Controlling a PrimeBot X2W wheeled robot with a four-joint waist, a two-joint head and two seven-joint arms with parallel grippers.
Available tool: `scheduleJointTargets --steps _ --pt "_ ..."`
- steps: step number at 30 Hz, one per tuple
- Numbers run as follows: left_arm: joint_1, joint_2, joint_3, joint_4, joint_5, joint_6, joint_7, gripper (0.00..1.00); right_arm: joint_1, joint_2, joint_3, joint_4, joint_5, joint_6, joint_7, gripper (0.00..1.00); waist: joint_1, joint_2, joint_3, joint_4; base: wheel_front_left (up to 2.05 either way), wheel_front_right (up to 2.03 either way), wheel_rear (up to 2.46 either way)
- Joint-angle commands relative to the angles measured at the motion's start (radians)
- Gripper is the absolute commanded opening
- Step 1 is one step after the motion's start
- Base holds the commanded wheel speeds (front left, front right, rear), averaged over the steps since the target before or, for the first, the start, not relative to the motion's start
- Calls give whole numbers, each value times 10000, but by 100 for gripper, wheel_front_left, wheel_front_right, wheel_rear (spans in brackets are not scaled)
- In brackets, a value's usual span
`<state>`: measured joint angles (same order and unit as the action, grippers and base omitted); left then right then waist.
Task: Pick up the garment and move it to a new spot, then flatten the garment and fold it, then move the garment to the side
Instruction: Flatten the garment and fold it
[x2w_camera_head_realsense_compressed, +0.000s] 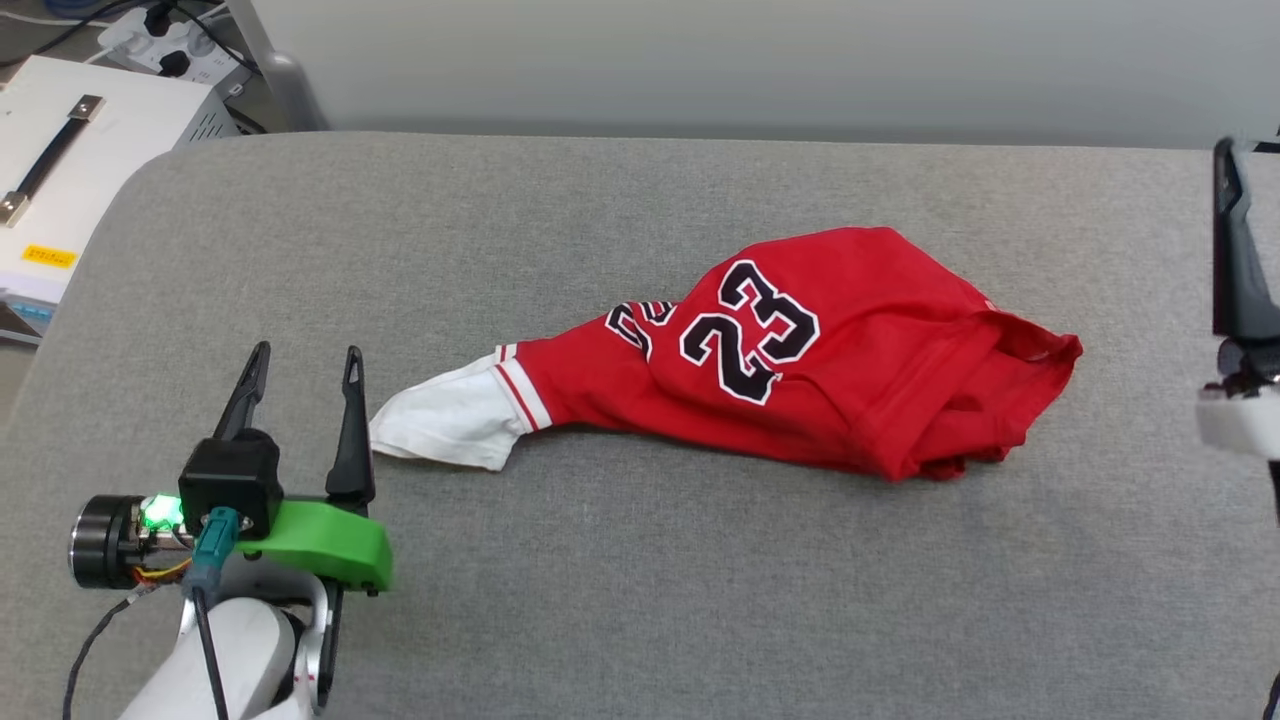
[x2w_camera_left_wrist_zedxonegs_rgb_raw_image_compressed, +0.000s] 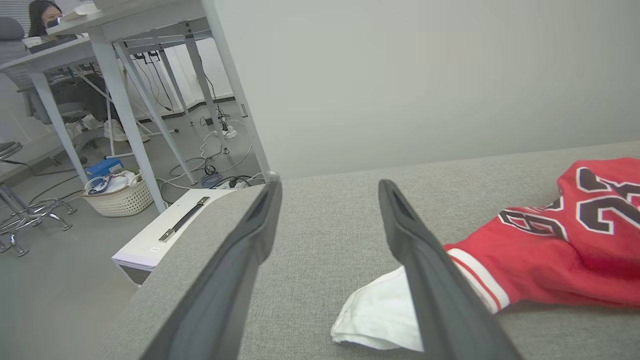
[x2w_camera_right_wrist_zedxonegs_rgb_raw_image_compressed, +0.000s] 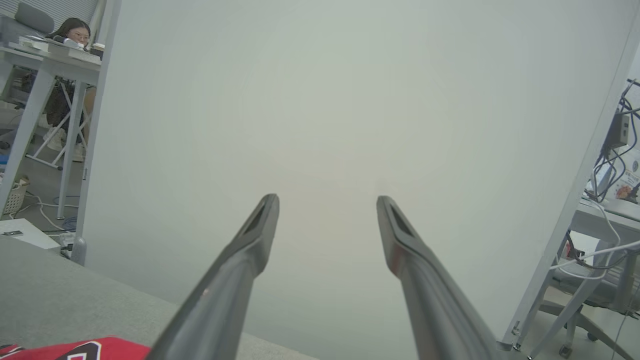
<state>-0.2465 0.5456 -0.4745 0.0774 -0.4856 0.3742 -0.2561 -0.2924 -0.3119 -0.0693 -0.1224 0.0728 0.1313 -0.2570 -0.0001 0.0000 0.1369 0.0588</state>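
Note:
The garment (x2w_camera_head_realsense_compressed: 830, 350), a red jersey with a black "23", lies crumpled on the grey table (x2w_camera_head_realsense_compressed: 600, 580), a little right of the middle. Its white sleeve (x2w_camera_head_realsense_compressed: 445, 420) sticks out to the left. My left gripper (x2w_camera_head_realsense_compressed: 306, 353) stands open at the lower left with nothing between its fingers. Its right finger is just beside the sleeve's tip. In the left wrist view this gripper (x2w_camera_left_wrist_zedxonegs_rgb_raw_image_compressed: 330, 185) is open, with the sleeve (x2w_camera_left_wrist_zedxonegs_rgb_raw_image_compressed: 380, 315) partly behind its right finger and the garment (x2w_camera_left_wrist_zedxonegs_rgb_raw_image_compressed: 575, 250) to the right. My right gripper (x2w_camera_right_wrist_zedxonegs_rgb_raw_image_compressed: 326, 199) is open and empty; one of its fingers (x2w_camera_head_realsense_compressed: 1235, 260) shows at the right edge, apart from the garment.
A white case with a black handle (x2w_camera_head_realsense_compressed: 70, 160) sits beyond the table's rounded far left corner, with a power strip (x2w_camera_head_realsense_compressed: 165, 45) behind it. A pale wall runs along the table's far edge. Desks, a basket (x2w_camera_left_wrist_zedxonegs_rgb_raw_image_compressed: 117, 197) and a seated person (x2w_camera_left_wrist_zedxonegs_rgb_raw_image_compressed: 42, 15) lie off to the left.

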Motion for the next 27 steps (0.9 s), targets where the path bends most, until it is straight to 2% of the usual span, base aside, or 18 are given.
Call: scheduleJointTargets --steps 1,4,7,12,16,20,22,27 --pt "257 -231 194 -218 312 48 -56 100 -434 -277 116 207 222 -6 -48 100 1 0 96 117 0 0 0" --pt "638 -712 556 -551 907 -16 -56 100 -1115 -1102 850 1175 680 -6 79 100 1 0 219 215 0 0 0" --pt "867 -1141 852 -686 1352 -117 -56 100 -1867 -1915 1865 1928 1374 -6 1115 100 1 0 411 326 0 0 0" --pt "989 -1792 1271 -801 2020 -408 -56 100 -2963 -3376 4080 2641 3690 -6 4257 100 1 0 886 564 0 0 0" --pt "914 -2245 1586 -819 2400 -740 -56 100 -3628 -4244 5253 2956 5274 -6 6426 100 1 0 1254 744 0 0 0" --pt "808 -2642 1941 -806 2693 -1081 -56 100 -4092 -4575 5986 3475 6266 -6 8271 100 1 0 1602 909 0 0 0" --pt "724 -2832 2108 -825 2833 -1261 -56 100 -4318 -4609 6267 3700 6531 -6 8849 100 1 0 1799 990 0 0 0" --pt "516 -3273 2400 -811 3141 -1716 -56 100 -4880 -4529 6918 4383 6607 -6 9386 100 1 0 2352 1182 0 0 0"
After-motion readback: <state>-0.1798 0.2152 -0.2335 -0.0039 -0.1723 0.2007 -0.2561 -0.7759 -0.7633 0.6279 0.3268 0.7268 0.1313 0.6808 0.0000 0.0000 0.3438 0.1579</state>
